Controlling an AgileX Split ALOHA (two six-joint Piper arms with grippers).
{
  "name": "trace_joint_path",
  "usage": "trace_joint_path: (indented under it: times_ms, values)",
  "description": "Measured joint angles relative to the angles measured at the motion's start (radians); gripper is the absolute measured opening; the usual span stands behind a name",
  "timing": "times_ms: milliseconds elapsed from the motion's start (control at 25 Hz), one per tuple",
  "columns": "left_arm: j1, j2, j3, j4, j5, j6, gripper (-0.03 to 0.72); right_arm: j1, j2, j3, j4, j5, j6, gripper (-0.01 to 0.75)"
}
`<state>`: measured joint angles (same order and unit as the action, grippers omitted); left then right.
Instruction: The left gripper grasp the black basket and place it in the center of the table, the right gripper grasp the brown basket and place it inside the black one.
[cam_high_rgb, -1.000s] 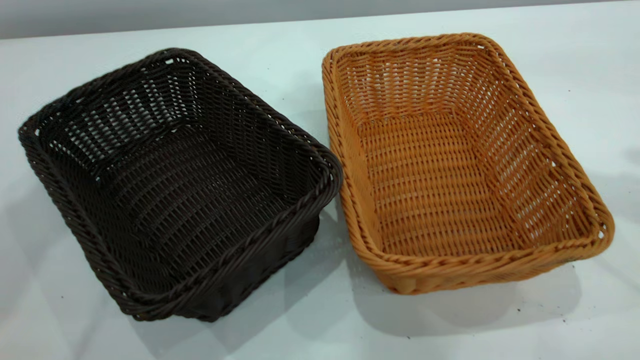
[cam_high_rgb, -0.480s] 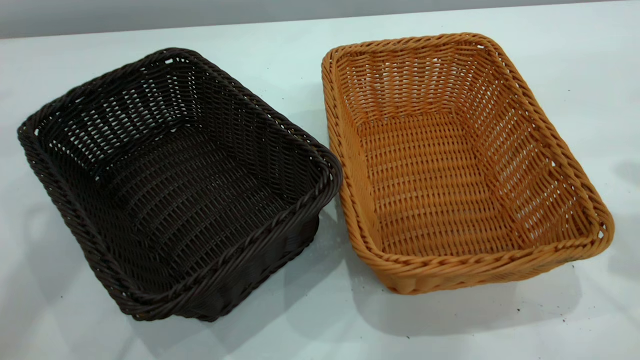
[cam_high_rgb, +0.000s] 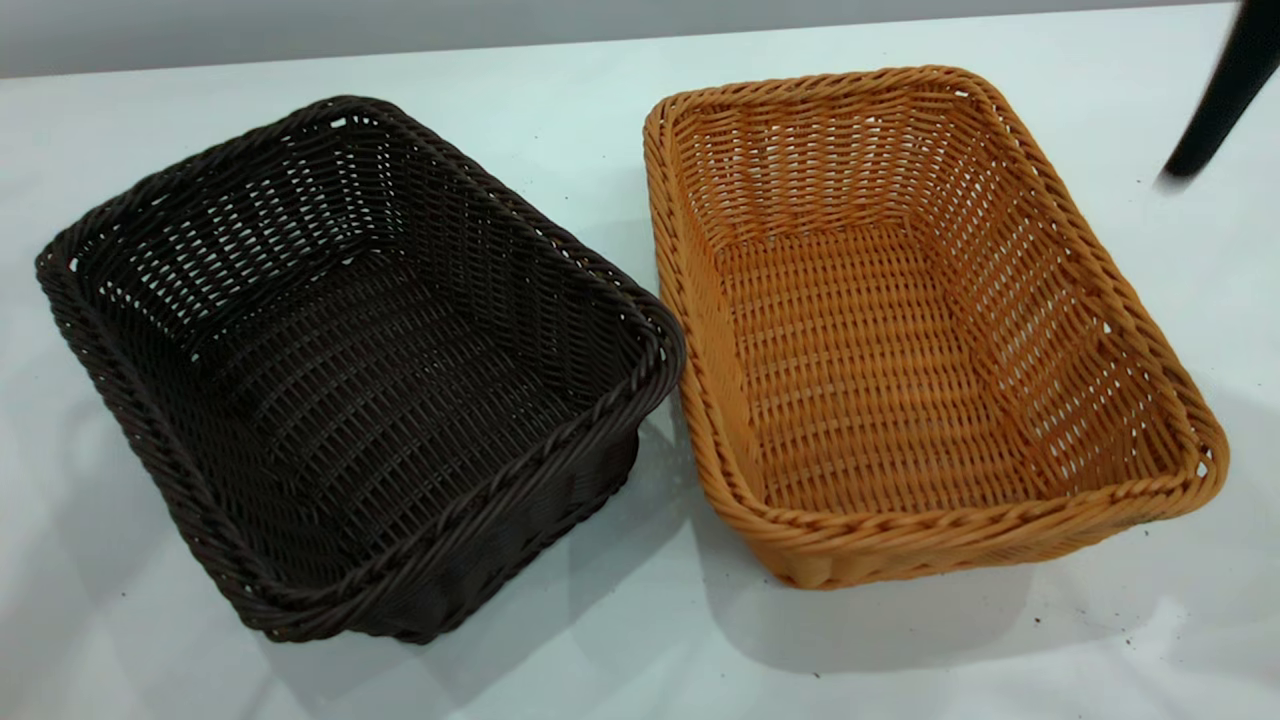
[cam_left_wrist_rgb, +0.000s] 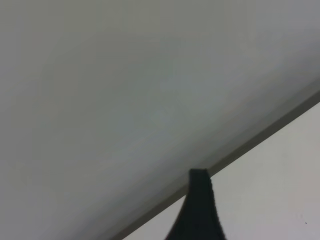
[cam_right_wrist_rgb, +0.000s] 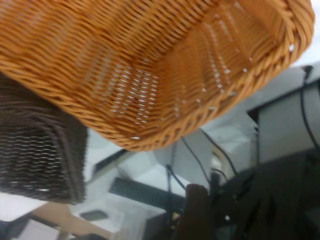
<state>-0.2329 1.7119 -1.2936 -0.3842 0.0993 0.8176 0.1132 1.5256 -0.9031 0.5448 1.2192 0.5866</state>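
The black basket (cam_high_rgb: 350, 370) sits on the white table (cam_high_rgb: 620, 660) at the left, upright and angled. The brown basket (cam_high_rgb: 900, 340) sits right beside it at the right, their rims almost touching. My right gripper (cam_high_rgb: 1200, 130) shows only as a dark bar at the top right corner, above the table and apart from the brown basket's far right rim. In the right wrist view the brown basket (cam_right_wrist_rgb: 150, 65) fills the upper part of the frame with the black basket (cam_right_wrist_rgb: 40, 150) beside it. My left gripper (cam_left_wrist_rgb: 200, 210) shows only as a dark shape over bare table, out of the exterior view.
A grey wall (cam_high_rgb: 400, 30) runs behind the table's far edge. In the right wrist view, cables and dark equipment (cam_right_wrist_rgb: 270, 200) lie beyond the table. Small dark specks dot the table at the front right (cam_high_rgb: 1125, 635).
My right gripper's dark bar has come into the exterior view at the top right. Shadows on the table have shifted. Both baskets have stayed in place.
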Motion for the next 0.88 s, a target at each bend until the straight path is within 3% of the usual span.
trace_joint_path:
  times_ms: [240,880]
  values:
    - [0.0,0.0,0.0,0.0,0.0,0.004,0.522,0.125,0.101,0.0,0.075,0.0,0.013,0.545]
    - [0.0,0.0,0.0,0.001,0.0,0.003,0.522,0.13,0.337,-0.001,0.108,-0.052,-0.055,0.545]
